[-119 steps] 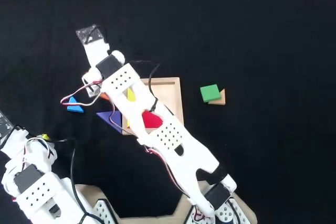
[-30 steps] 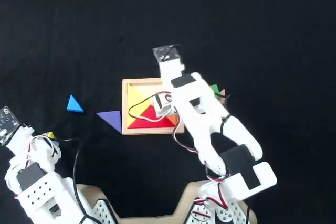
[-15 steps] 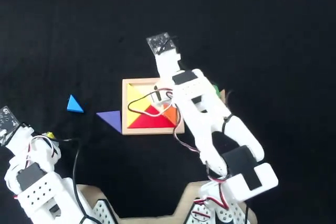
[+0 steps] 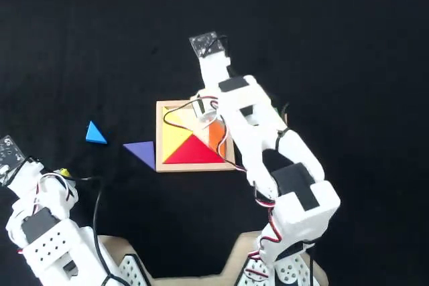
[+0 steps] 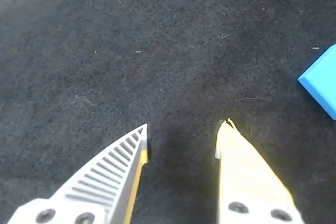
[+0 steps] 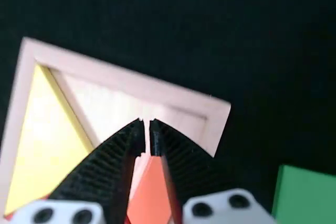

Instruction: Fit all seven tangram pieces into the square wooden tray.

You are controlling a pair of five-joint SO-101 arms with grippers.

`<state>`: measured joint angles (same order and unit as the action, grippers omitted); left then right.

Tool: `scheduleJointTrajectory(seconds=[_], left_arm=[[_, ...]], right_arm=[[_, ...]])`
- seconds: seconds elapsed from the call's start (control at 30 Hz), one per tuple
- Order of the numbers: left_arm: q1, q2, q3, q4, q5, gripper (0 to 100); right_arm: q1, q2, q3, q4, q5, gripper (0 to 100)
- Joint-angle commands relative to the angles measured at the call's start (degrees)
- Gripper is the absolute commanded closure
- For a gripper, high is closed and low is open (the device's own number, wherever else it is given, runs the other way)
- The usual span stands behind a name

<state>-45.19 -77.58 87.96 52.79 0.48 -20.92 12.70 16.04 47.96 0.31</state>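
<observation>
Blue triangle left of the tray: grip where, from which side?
Straight from above, probably with the open left gripper, which hangs close by. The blue triangle lies flat on the cloth, clear of the purple piece, so pinch across its upright side faces, at the wider part.

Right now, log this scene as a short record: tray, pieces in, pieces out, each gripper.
tray: wooden, on black cloth, partly filled
in tray: yellow triangle, red triangle, orange piece
outside tray: blue triangle, purple piece, green block
left gripper: open, empty, over the cloth
right gripper: shut, nothing seen in it, above the tray's bare corner
</observation>
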Motion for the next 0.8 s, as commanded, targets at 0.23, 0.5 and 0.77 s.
scheduleJointTrajectory(seconds=[0.23,0.5,0.77], left_arm=[[0.8,-0.5,-0.3,-0.6,-0.4,78],[0.8,-0.5,-0.3,-0.6,-0.4,78],[0.8,-0.5,-0.3,-0.7,-0.4,78]], right_arm=[[0.7,5.5,-4.5,-1.3,4.2,98.4],[0.8,5.9,-4.1,-0.2,4.7,98.6],[1.1,5.9,-4.4,5.4,4.8,98.7]])
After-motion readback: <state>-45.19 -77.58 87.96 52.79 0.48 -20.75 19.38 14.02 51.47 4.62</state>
